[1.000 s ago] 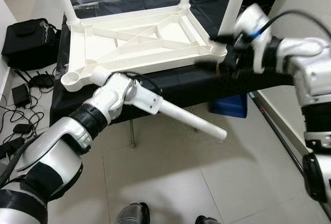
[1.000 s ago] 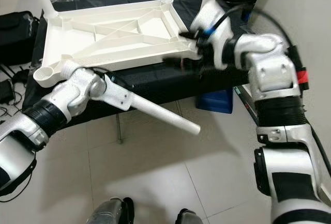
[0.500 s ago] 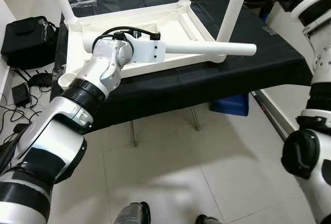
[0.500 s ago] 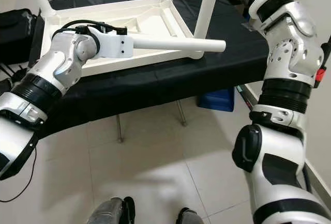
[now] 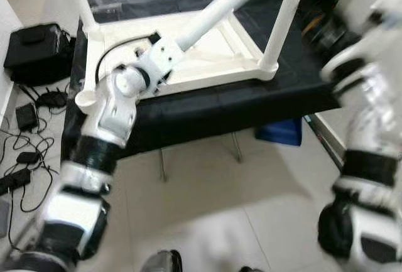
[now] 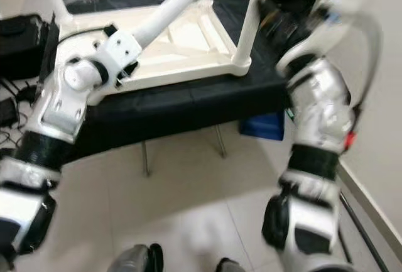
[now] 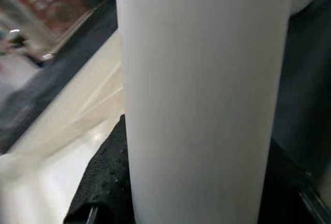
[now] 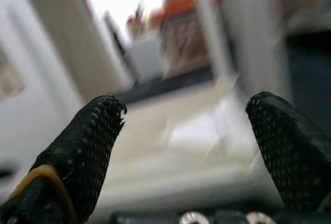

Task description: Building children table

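Note:
A white children's table [image 5: 207, 65] lies upside down on a black-covered workbench [image 5: 239, 102]. Three white legs stand up from its corners, one at the near right [image 5: 286, 17]. My left gripper [image 5: 164, 49] is shut on a loose white leg [image 5: 213, 11], which slants up and away to the right over the frame. In the left wrist view this leg [image 7: 196, 94] sits between the black fingers [image 7: 103, 182]. My right arm [image 5: 364, 96] is blurred at the bench's right end. Its gripper [image 8: 186, 125] is open, with nothing between the fingers.
A black bag [image 5: 31, 43] and loose cables [image 5: 25, 134] lie on the floor at the left. A blue box [image 5: 279, 130] sits under the bench. Pale tiled floor [image 5: 251, 209] stretches in front of the bench.
My left arm has swung the held leg from level across the frame to slanting steeply upward. My right arm has moved a little sideways and is blurred in motion.

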Tool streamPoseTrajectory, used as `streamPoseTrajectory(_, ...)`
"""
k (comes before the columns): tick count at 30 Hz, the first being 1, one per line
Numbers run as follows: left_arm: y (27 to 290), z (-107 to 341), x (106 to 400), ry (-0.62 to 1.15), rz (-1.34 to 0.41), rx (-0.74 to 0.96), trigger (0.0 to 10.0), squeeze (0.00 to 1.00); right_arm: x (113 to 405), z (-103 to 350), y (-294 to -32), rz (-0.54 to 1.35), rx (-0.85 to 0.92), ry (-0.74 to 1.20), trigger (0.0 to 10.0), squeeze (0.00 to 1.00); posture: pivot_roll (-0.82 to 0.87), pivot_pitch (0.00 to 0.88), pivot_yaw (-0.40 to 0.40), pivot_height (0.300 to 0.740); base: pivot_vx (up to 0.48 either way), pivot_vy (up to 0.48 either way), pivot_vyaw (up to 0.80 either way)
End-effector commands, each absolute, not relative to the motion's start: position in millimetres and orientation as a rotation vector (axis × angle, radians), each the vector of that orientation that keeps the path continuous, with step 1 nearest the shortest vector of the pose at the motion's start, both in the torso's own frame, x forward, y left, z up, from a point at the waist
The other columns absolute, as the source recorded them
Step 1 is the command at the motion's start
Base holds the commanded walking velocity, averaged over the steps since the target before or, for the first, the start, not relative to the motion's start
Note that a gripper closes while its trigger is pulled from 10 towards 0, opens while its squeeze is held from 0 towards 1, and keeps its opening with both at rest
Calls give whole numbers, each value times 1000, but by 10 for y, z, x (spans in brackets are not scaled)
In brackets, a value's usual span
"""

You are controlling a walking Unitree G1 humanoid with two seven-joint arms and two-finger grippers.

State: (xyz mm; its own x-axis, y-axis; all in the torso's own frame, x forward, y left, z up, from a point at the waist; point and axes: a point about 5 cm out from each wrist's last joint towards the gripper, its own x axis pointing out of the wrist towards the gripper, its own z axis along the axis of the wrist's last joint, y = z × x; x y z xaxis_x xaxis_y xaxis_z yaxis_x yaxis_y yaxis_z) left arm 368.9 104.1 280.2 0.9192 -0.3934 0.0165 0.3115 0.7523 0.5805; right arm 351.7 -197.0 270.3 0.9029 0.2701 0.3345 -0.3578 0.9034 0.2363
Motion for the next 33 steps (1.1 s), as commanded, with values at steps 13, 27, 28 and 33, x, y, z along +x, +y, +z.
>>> streamPoseTrajectory(13,1005,2425,3306,-48,-571,136,10000,0,3203,2669,-1507,787,381,-239,10000,0,146,148,-16,740,0,0,0)
streamPoseTrajectory(27,886,2265,3094,6,-733,129,10000,0,3267,2862,-1490,808,336,-273,10000,0,142,149,-20,740,0,0,0)
streamPoseTrajectory(28,856,2273,3081,8,-750,119,10000,0,3276,2896,-1445,830,338,-272,10000,0,140,149,-19,740,0,0,0)
streamPoseTrajectory(33,821,2301,3078,10,-770,108,10000,0,3270,2951,-1348,883,349,-275,10000,0,141,147,-19,740,0,0,0)
